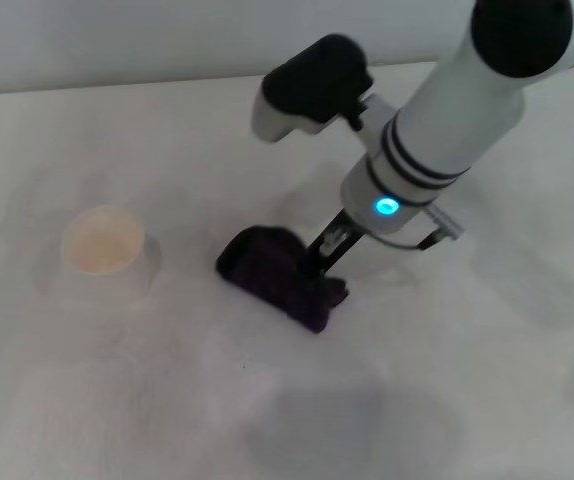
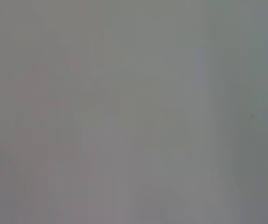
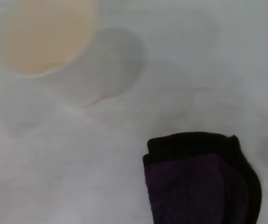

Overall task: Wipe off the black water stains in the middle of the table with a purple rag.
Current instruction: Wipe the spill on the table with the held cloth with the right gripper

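The purple rag (image 1: 279,275) lies bunched on the white table (image 1: 447,400) near the middle; it also shows in the right wrist view as the purple rag (image 3: 200,179). My right gripper (image 1: 325,262) reaches down from the upper right onto the rag's right end and is shut on it, pressing it to the table. The black water stains are hidden from view. A tiny dark speck (image 1: 245,367) shows on the table in front of the rag. My left gripper is out of view, and the left wrist view gives only a blank grey surface.
A pale paper cup (image 1: 103,242) stands to the left of the rag, a hand's width away, and it shows in the right wrist view as the cup (image 3: 45,35). Faint grey smudges mark the table in front of the rag.
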`<state>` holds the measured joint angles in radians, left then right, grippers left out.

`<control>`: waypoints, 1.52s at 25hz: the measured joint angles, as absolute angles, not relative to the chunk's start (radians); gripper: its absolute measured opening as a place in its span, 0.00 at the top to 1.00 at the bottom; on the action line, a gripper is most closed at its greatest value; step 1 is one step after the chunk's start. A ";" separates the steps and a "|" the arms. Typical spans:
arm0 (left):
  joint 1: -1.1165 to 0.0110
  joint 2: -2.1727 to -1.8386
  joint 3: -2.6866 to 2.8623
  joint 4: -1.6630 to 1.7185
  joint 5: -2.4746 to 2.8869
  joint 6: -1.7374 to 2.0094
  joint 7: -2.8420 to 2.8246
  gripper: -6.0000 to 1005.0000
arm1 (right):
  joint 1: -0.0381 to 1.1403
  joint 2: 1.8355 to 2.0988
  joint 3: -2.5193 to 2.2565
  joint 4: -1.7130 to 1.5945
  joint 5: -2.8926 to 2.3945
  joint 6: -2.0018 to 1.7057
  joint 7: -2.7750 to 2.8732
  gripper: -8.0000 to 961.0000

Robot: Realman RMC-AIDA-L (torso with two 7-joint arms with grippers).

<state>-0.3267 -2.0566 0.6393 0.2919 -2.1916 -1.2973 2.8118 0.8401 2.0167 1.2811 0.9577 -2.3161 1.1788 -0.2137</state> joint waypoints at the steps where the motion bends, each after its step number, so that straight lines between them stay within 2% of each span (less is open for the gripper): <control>1: -0.327 -2.056 0.638 0.292 -2.193 -1.293 2.814 0.14 | 0.831 2.016 1.302 0.963 -2.345 1.183 -0.209 0.89; 11: -0.362 -2.059 0.635 0.299 -2.200 -1.261 2.824 0.14 | 0.795 2.027 1.256 1.013 -2.339 1.165 -0.216 0.89; 24: -0.361 -2.066 0.641 0.303 -2.196 -1.266 2.824 0.14 | 0.835 2.028 1.064 1.005 -1.993 1.117 -0.343 0.89; 31: -0.352 -2.066 0.638 0.299 -2.195 -1.269 2.824 0.14 | 0.829 2.017 1.130 0.983 -2.074 1.104 -0.304 0.89; 38: -0.343 -2.067 0.638 0.301 -2.196 -1.270 2.824 0.14 | 0.818 2.016 1.262 0.981 -2.296 1.154 -0.249 0.89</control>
